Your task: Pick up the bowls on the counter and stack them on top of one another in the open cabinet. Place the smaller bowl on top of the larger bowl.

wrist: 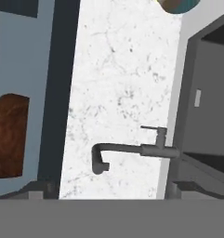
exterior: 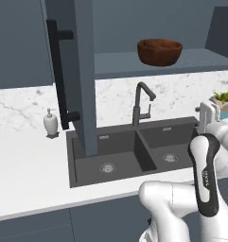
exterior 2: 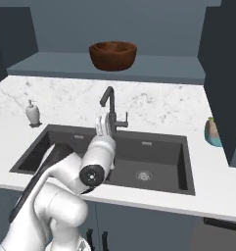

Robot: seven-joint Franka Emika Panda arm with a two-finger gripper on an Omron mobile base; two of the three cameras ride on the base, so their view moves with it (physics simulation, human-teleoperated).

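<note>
Low in the left base view, the white arm reaches up over the dark sink (exterior: pixel 134 156) set in the marble desk (exterior: pixel 25 160). The claw (exterior 2: pixel 104 125) stands spread and empty before the faucet (exterior 2: pixel 111 109). Beyond, upper centre, two wooden bowls sit stacked on the open cabinet (exterior 2: pixel 153 66) shelf.

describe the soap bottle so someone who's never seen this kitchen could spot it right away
Start at the dark double sink set into the white marble counter. Look past the sink's left end, toward the backsplash: the soap bottle stands there alone on the counter. It is small, white, rounded and has a pump top, unlike the tall dark faucet behind the sink.
</note>
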